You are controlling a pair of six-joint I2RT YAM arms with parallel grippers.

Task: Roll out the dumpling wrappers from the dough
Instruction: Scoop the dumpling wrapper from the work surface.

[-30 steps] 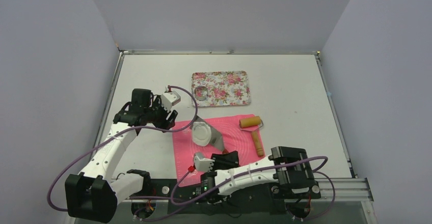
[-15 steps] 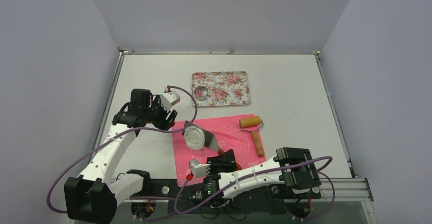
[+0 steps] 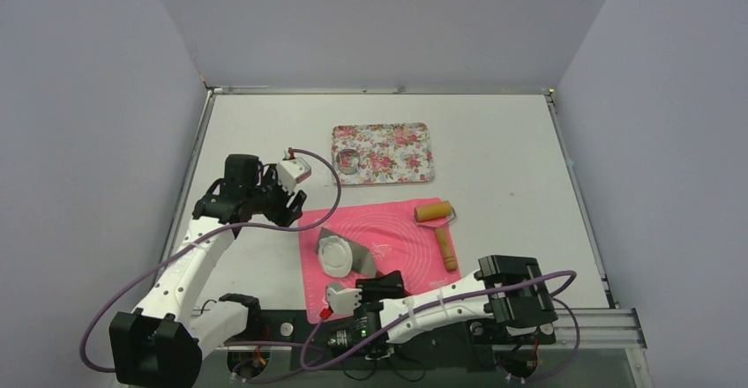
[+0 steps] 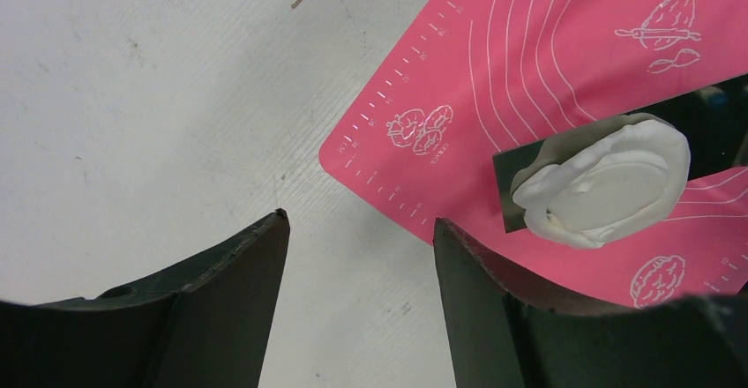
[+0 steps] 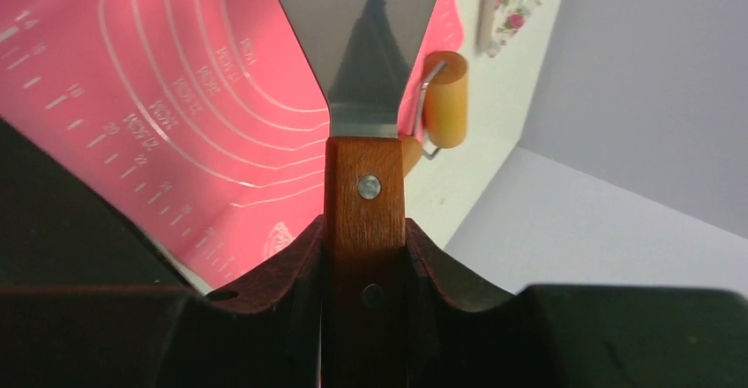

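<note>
Pink silicone mat (image 3: 415,234), seen from above. A soft white piece of dough (image 3: 335,254) sits on a steel spatula with a wooden handle (image 3: 366,263), just ahead of the right gripper (image 3: 384,282), which has pulled it back and leftward.

Left wrist view: the left gripper (image 4: 357,229) hangs released, with the dough (image 4: 609,181) ahead to its right.

Right wrist view: the jaws are clenched on the spatula handle (image 5: 366,203). The dough is probably being repositioned, and is already flattened.

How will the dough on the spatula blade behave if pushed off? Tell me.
Probably soft and floppy: the dough lies rumpled, its rim folded. Likely sticky: it hugs the spatula blade and may cling rather than slide.
</note>
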